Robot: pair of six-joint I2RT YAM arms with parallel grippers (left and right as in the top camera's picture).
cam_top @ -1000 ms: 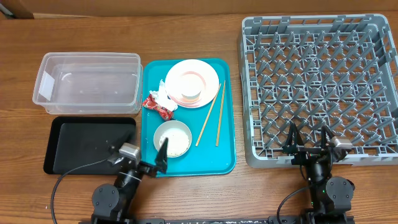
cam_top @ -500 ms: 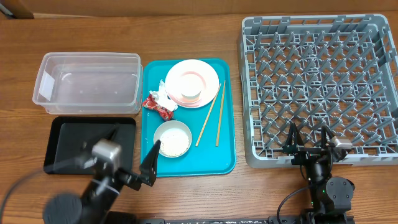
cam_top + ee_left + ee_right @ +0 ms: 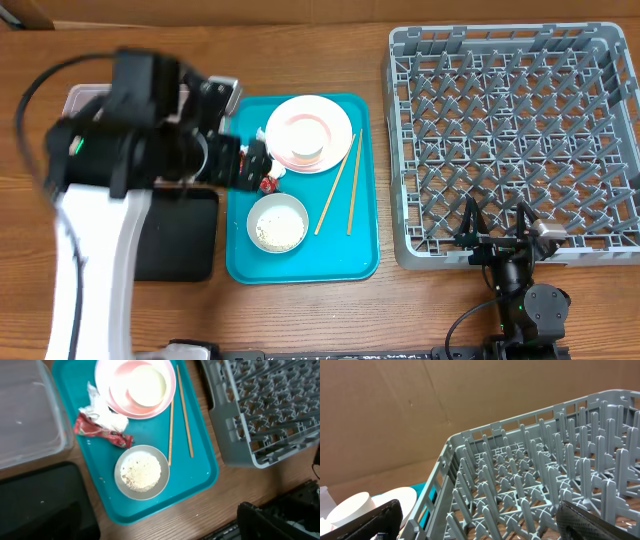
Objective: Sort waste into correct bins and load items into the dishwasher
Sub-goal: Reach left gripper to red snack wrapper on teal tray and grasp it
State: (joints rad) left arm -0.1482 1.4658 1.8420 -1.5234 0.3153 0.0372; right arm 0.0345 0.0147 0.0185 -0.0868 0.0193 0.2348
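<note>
From above, my left claw (image 3: 252, 165) is a dark blur raised over the teal tray's (image 3: 365, 250) left edge. I cannot read its jaws here. The pink plate (image 3: 335, 125) lies just right of it, and the bowl of rice (image 3: 277, 222) sits nearer my base. The two chopsticks (image 3: 352, 185) lie further right. My arm covers most of the clear tub (image 3: 72, 98). The black tray (image 3: 180, 235) shows behind and below the claw. My right claw (image 3: 495, 215) rests with its fingers spread at the near edge of the grey rack (image 3: 510, 130).

My left wrist camera shows what the blur hides. The red wrapper (image 3: 102, 434) and the crumpled tissue (image 3: 102, 412) lie touching each other straight below the claw, against the plate's (image 3: 102, 375) rim. A pinkish bowl (image 3: 120, 402) sits on that plate with something pale inside it. The rice bowl (image 3: 141, 471), chopsticks (image 3: 184, 415), tub (image 3: 25, 410), black tray (image 3: 40, 500) and rack (image 3: 265, 420) surround them. Nothing sits in my left claw's grip, so it is released.

My right wrist camera looks low along the table. My right claw (image 3: 479, 510) has both dark fingers (image 3: 370, 520) wide apart and empty. The rack's (image 3: 530, 490) pegs rise just ahead of it. Off to its left, pale dishes (image 3: 355, 505) peek out. A brown cardboard wall (image 3: 395, 410) stands beyond, and only this view shows it.
</note>
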